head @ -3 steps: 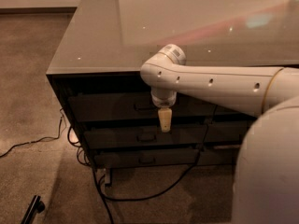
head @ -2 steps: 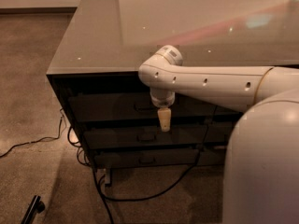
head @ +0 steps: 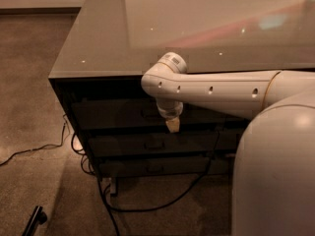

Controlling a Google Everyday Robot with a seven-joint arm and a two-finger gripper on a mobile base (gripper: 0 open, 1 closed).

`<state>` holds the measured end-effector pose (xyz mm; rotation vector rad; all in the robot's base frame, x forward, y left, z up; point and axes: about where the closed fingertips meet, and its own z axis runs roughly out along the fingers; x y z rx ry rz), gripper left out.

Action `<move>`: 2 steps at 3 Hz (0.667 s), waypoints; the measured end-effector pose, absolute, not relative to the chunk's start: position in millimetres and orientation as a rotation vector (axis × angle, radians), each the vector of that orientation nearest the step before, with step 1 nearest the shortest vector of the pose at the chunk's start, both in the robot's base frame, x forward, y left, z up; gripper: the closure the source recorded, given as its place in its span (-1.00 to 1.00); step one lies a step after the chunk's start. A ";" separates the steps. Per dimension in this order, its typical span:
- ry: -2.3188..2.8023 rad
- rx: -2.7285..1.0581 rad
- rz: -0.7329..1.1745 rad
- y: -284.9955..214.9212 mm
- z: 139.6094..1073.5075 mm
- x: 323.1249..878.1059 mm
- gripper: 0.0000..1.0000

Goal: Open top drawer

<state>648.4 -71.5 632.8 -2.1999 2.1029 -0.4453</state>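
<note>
The top drawer (head: 113,113) is a wide dark grey front just under the glossy counter top. It looks shut, flush with the drawers below. Its small loop handle (head: 149,113) shows faintly at centre. My white arm reaches in from the right. The gripper (head: 172,126) hangs down from the wrist in front of the top drawer's lower edge, just right of the handle. I cannot tell whether it touches the handle.
Two shallower drawers (head: 147,144) with like handles lie below. Black cables (head: 162,203) trail over the floor under the cabinet and away to the left (head: 34,151). A dark object (head: 34,219) lies at the bottom left. My own body (head: 275,171) fills the lower right.
The gripper has moved down a little in front of the top drawer and my body fills more of the right side. The drawer has not moved.
</note>
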 end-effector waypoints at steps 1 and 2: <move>2.103 -2.200 -0.445 -71.3 638.5 648.9 0.30; 2.103 -2.200 -0.445 -71.3 642.2 648.8 0.77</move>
